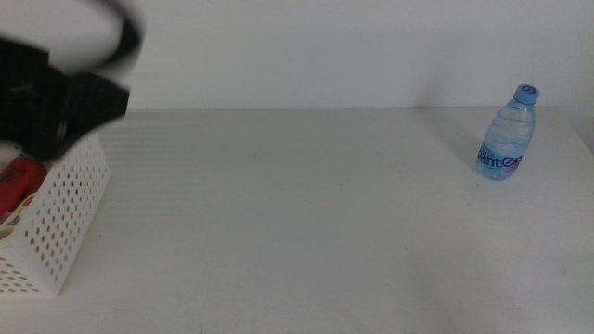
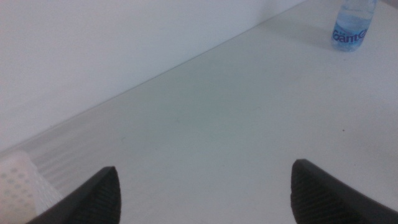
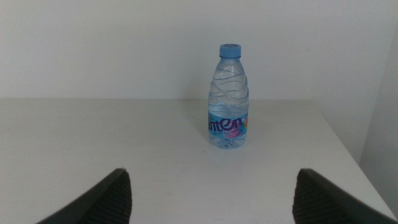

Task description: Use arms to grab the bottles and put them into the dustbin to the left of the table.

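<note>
White perforated plastic marks the dustbin (image 1: pixel 58 218) at the table's (image 1: pixel 297 232) left edge, with something red, likely the cola can (image 1: pixel 19 181), already inside. Just above the bin hangs the left gripper (image 2: pixel 205 186), jaws spread wide and empty. The right gripper (image 3: pixel 211 193), equally wide and empty, faces the water bottle (image 1: pixel 508 133), which stands upright well across the table from the bin, near the far right corner. This bottle looks like the last one; next, the right jaws must advance around its body and close.
</note>
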